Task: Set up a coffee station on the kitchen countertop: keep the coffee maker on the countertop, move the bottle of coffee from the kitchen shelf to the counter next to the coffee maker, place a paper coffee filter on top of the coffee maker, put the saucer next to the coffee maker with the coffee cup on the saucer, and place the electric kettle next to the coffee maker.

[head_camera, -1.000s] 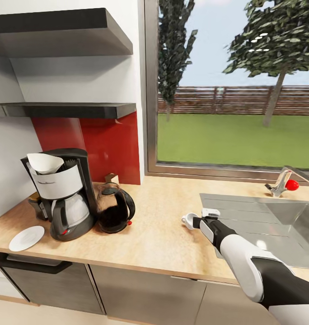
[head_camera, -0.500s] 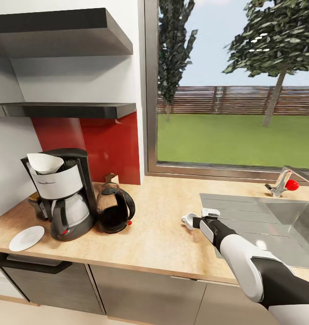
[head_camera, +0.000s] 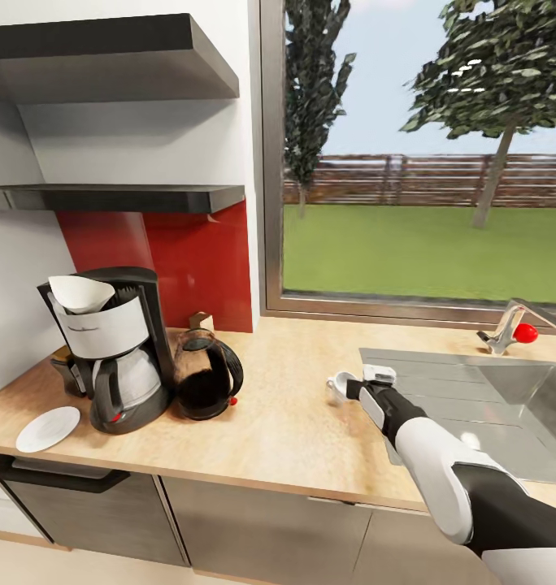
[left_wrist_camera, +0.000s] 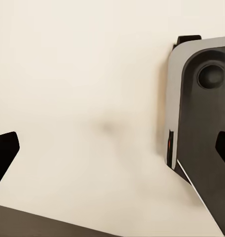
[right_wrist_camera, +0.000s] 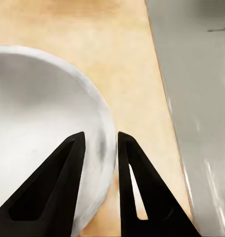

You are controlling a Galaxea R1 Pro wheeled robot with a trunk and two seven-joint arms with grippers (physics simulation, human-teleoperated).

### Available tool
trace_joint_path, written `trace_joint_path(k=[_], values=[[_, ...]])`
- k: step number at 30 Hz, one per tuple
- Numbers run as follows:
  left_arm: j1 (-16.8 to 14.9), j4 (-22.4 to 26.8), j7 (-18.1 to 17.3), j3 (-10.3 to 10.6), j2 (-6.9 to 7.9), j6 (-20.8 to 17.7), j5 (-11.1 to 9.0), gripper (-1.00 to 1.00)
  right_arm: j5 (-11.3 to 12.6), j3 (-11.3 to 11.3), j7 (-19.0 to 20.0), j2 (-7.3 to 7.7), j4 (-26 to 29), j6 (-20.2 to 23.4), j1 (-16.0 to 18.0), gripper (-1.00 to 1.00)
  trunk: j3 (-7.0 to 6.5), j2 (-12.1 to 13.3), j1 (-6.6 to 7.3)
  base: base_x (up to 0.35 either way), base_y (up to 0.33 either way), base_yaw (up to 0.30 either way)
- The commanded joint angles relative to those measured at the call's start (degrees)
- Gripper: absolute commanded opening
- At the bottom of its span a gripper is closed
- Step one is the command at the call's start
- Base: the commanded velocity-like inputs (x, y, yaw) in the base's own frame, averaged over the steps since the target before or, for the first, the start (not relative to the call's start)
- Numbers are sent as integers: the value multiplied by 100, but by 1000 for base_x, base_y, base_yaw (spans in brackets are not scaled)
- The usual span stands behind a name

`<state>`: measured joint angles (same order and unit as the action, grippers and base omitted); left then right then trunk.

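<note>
From where I stand, the right gripper (head_camera: 353, 388) holds the coffee cup (head_camera: 340, 387), a tiny white cup, just above the desk (head_camera: 286, 414) left of the sink (head_camera: 506, 406), likely to carry it to the saucer (head_camera: 48, 428) lying far left, just beside the coffee maker (head_camera: 111, 349). Along the left arm, its black jaws stand wide apart over pale floor, holding nothing. Along the right arm, the jaws pinch the cup's thin white wall, one finger (right_wrist_camera: 58, 187) inside the bowl and one outside.

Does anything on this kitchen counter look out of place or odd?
Only the coffee cup: the right gripper pinches its rim by the sink, far from its bare saucer beside the coffee maker. Nothing looks spilled.
</note>
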<state>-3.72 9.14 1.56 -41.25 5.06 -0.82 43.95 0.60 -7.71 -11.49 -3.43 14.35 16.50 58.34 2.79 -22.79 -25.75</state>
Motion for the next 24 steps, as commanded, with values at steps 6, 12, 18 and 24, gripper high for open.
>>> trace_joint_path(k=[6, 12, 18, 24], values=[[-7, 4, 11, -28, -8, 55, 19, 100, 18, -6, -11, -52, 911, 445, 2, -100, 14, -12, -4, 0, 0, 0], [-30, 18, 12, -98, -20, 65, -1, 100, 19, -4, -11, -59, 1545, 880, 2, -100, 14, -12, -4, 0, 0, 0], [-61, 57, 19, -111, -79, 71, 0, 100, 19, -9, -19, -134, 1806, 1304, 2, -100, 14, -12, -4, 0, 0, 0], [-75, 79, 19, -112, -226, 65, -7, 100, 19, -5, -20, -298, 2015, 1412, 0, -100, 14, -12, -4, -166, 36, 0]])
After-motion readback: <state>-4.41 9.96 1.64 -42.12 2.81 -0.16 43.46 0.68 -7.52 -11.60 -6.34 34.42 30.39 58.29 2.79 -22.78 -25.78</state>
